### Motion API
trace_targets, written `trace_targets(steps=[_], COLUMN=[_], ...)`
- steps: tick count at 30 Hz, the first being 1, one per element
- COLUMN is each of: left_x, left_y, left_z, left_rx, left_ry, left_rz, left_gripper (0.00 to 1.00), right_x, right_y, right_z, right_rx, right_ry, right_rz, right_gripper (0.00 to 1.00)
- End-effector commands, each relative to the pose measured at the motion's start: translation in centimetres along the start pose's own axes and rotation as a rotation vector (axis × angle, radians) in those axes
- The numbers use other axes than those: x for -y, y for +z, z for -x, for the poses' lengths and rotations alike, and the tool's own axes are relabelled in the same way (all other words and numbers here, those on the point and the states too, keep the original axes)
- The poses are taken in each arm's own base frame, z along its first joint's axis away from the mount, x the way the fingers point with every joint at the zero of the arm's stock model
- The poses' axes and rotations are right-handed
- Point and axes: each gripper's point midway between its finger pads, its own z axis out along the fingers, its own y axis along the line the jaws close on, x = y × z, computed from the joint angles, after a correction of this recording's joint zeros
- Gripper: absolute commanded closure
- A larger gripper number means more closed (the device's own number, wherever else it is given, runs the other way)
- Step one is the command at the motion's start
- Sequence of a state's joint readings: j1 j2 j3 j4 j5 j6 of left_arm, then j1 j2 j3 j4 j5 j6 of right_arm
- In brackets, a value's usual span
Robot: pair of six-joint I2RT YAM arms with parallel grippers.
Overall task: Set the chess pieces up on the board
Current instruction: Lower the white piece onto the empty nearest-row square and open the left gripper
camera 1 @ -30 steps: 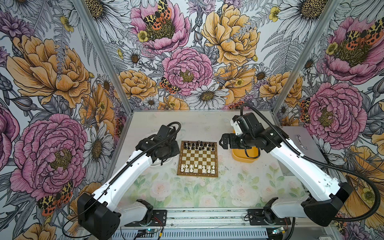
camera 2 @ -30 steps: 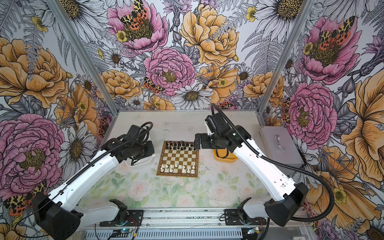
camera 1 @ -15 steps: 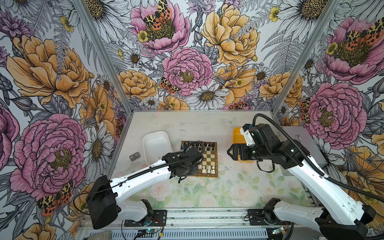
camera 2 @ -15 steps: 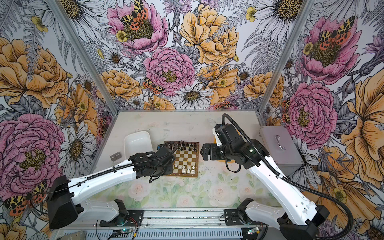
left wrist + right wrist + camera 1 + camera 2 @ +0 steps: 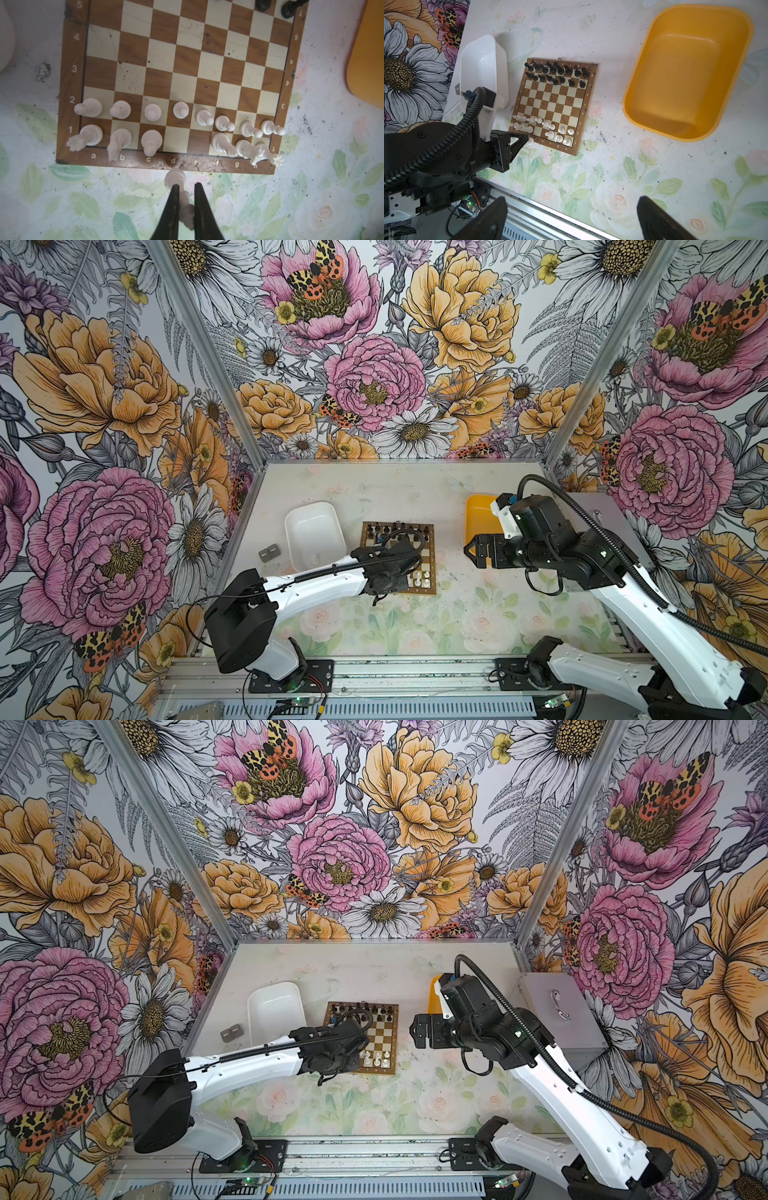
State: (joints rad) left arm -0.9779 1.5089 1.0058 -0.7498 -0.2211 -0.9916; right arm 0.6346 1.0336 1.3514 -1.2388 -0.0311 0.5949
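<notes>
Left gripper: the left gripper (image 5: 187, 185) is pinched narrow on a tall white plastic chess piece (image 5: 180, 188). Whether it is the king or the queen I cannot tell.
Piece axis: its long axis runs along the fingers. The round base pokes out past the fingertips and the head sits back between them.
Board: the small square chessboard with brown and cream checks (image 5: 71, 83) lies just ahead of the fingertips. The piece's base is at the board's near border strip, by the letter d.
Key relation: the two free squares of the nearest row are on the d and e files, straight ahead past the border. The cream d square (image 5: 176, 141) is the closer line, so the move looks like a short push forward and then a lowering.
White side: the eight white pawns (image 5: 180, 110) fill the row beyond. The nearest row holds three figures on each flank of the gap.
Black side: the black plastic chessmen (image 5: 556, 71) fill both rows farthest from this gripper.
Right gripper: the right gripper (image 5: 571, 200) is spread wide and holds nothing. It hangs well apart from the board, on the side of the yellow plastic tray (image 5: 685, 83).
Nearer arm: the left, by far.
White plastic tray: the white plastic tray (image 5: 479, 68) lies behind and beside the left wrist.
Writing: pale letters a to h run along the near border. Numbers 1 to 5 run up one side, and turned numbers run up the other. No brand is visible.
Risk: the neighbouring c and f figures stand close to the gap.
</notes>
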Motion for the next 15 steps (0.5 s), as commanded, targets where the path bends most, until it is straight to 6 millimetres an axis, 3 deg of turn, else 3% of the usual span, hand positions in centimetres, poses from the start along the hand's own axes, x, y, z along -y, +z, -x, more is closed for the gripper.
trace_targets(steps=[1, 8, 15], left_x=[1.9, 2.9, 2.6], left_y=[-0.2, 1.1, 1.6], left_z=[1.5, 1.7, 2.2], left_rx=[0.05, 0.052, 0.071], left_ry=[0.012, 0.044, 0.042], left_rz=[-0.044, -0.034, -0.027], left_gripper=[0.93, 0.93, 0.93], right_x=[0.5, 0.8, 1.2], right_y=[-0.2, -0.4, -0.6], right_z=[-0.3, -0.4, -0.6], right_rx=[0.008, 0.01, 0.007], right_ry=[0.01, 0.01, 0.008], right_rz=[-0.02, -0.032, -0.051], right_gripper=[0.0, 0.0, 0.0])
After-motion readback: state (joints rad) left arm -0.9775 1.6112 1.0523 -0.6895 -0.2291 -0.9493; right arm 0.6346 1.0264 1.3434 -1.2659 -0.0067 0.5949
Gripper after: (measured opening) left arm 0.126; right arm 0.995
